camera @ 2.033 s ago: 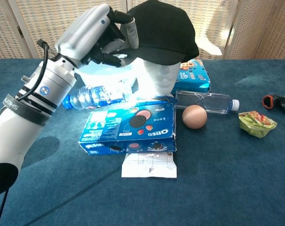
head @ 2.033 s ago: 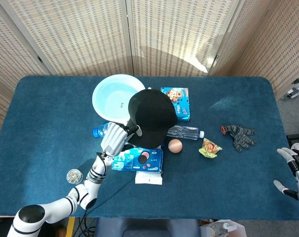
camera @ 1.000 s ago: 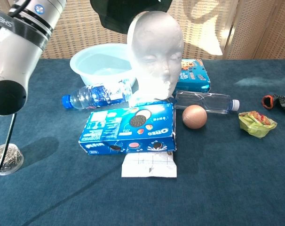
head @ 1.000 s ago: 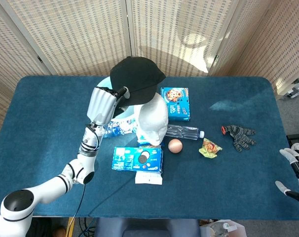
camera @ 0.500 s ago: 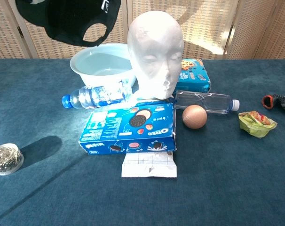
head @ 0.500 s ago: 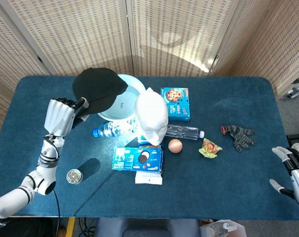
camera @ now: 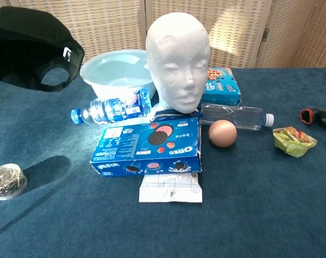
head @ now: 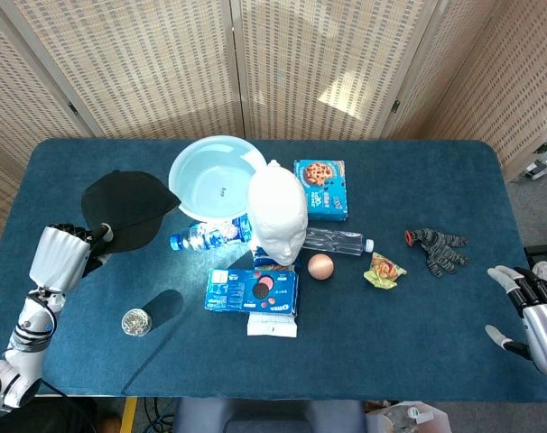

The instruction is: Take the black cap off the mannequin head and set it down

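Black fabric fills the upper left of the chest view: the black cap [camera: 31, 48] hangs in the air, off the mannequin head [camera: 178, 62]. From the head view, the left hand [head: 64, 255] at the left edge of the frame holds the cap by its rim, well to the left of the bare white head. The right hand [head: 531, 311] sits at the lower right corner with fingers spread wide and nothing in them. Around the head lie a light blue bowl [head: 210, 183], a water bottle [head: 206, 236], an Oreo box [head: 253, 290], an egg [head: 320, 266] and a cookie box [head: 321, 188]. A small jar [head: 134, 321] sits near the left hand.
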